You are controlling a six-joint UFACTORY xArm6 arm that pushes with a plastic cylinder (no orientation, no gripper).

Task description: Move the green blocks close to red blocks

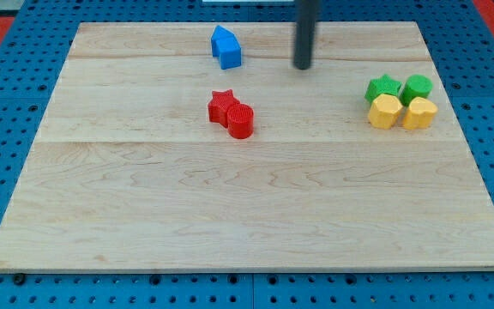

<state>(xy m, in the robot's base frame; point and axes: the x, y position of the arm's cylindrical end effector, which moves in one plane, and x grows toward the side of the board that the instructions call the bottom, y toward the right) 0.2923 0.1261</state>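
A green star block (383, 87) and a green round block (417, 87) sit side by side at the view's right. A red star block (222, 106) and a red cylinder block (240, 120) touch each other left of the board's middle. My tip (304, 66) stands near the view's top, up and to the right of the red blocks and well to the left of the green blocks. It touches no block.
Two yellow blocks (385, 112) (419, 113) sit directly below the green ones, touching them. Two blue blocks (225, 47) stand together at the top, left of my tip. The wooden board (247, 215) lies on a blue pegboard.
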